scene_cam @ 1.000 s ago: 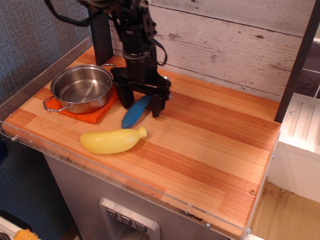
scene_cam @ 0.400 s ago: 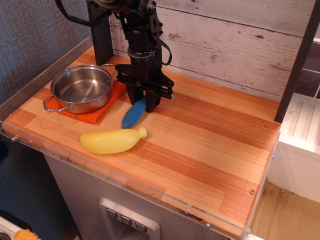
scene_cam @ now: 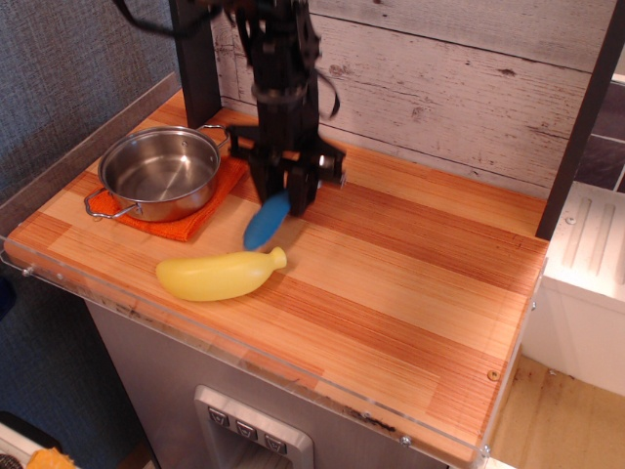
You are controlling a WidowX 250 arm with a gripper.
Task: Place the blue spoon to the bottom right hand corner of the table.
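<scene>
The blue spoon [scene_cam: 266, 222] shows only its thick blue handle, slanting down to the left; its bowl end is hidden between the black fingers. My gripper [scene_cam: 284, 191] is shut on the spoon's upper end and holds it tilted, the lower tip close to or just above the wooden table [scene_cam: 410, 293]. The gripper stands at the table's back left-middle, right of the pot. The table's bottom right corner [scene_cam: 479, 445] is far from the spoon.
A steel pot [scene_cam: 159, 172] sits on an orange cloth [scene_cam: 186, 224] at the left. A yellow toy banana [scene_cam: 220, 276] lies just in front of the spoon. A dark post [scene_cam: 198, 59] stands at the back left, with a plank wall behind.
The gripper's fingers went from spread wide over the spoon to closed on its upper end. The gripper has risen a little and the spoon's upper end has tilted up.
</scene>
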